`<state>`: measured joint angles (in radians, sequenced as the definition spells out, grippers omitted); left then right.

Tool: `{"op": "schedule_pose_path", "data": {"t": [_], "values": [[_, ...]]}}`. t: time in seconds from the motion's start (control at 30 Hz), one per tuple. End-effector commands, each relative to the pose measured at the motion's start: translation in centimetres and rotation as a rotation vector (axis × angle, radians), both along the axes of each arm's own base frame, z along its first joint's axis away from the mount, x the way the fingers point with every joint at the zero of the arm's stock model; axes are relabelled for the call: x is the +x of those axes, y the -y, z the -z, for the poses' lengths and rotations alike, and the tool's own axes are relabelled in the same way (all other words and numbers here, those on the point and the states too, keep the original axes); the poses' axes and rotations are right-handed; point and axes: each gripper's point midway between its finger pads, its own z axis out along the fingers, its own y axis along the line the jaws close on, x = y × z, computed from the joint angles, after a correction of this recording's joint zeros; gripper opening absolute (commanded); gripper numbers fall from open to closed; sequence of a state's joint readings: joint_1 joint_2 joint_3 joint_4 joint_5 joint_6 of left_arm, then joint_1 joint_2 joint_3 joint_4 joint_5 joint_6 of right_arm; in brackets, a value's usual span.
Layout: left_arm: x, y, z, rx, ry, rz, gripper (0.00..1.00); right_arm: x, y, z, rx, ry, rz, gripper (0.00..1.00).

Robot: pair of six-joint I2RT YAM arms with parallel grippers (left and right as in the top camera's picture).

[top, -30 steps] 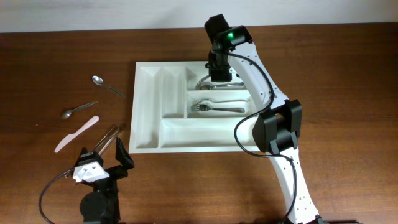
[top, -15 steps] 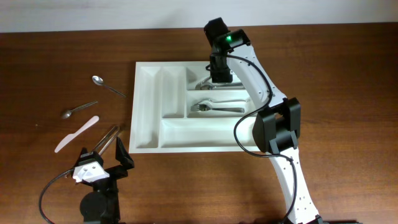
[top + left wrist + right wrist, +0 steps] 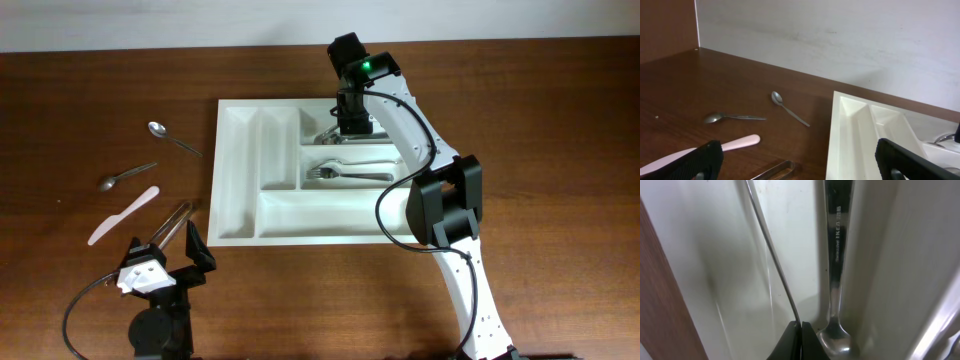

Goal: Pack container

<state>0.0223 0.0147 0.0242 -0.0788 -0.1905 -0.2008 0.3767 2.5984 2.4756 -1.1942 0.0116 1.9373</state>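
The white container (image 3: 236, 190) lies mid-table, its left compartments bare (image 3: 852, 130). My right gripper (image 3: 346, 126) reaches down into its far right compartment (image 3: 730, 265). There it is shut (image 3: 801, 328) on the thin edge of a metal utensil (image 3: 771, 250) that runs away from the fingertips. A steel spoon (image 3: 836, 280) lies just right of it on the compartment floor. A fork (image 3: 350, 173) rests in the middle right compartment. My left gripper (image 3: 160, 262) hovers open near the table's front left (image 3: 805, 172), holding nothing.
Left of the container lie two steel spoons (image 3: 172, 138) (image 3: 125, 177), a pale pink knife (image 3: 123, 215) and metal tongs (image 3: 172, 222). The tongs (image 3: 776, 170) sit just ahead of my left fingers. A wall (image 3: 840, 35) backs the table.
The right wrist has lowered slightly over the same compartment. The left arm has stayed still.
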Motion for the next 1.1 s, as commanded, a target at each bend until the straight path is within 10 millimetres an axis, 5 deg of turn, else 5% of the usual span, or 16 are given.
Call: {"op": "schedule_pose_path", "data": {"t": [0.0,1.07], "values": [[0.02,0.05,0.22,0.012,-0.002,0.007,0.99,0.08,-0.05,-0.16,-0.020,0.015,0.004,0.04],[0.02,0.05,0.21,0.012,-0.002,0.007,0.99,0.83,-0.23,-0.45,-0.046,0.061,-0.119,0.14]]}}
